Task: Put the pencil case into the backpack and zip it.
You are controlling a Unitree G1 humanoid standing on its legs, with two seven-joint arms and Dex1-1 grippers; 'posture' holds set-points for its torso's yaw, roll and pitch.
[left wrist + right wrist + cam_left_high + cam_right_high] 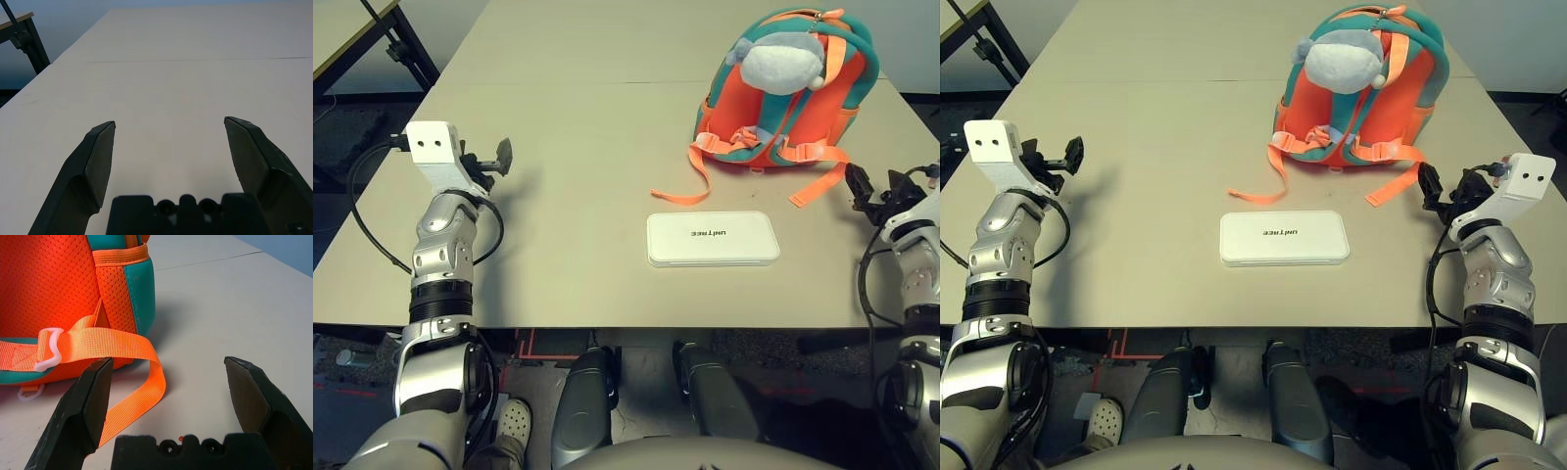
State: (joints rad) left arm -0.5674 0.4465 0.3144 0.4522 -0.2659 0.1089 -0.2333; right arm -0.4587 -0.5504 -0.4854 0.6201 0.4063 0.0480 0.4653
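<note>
Right gripper (1427,186), jaws spread wide and empty: pencil case (1284,238) is found well to its left, judged stiff, light and slick, best taken across its short edges; backpack (1361,88) is set just ahead.

on the table (558,196): one pencil case (713,238), white, flat. one backpack (790,88), orange and teal. two grippers: left gripper (499,157), right gripper (1430,184), both spread wide, empty.
</note>
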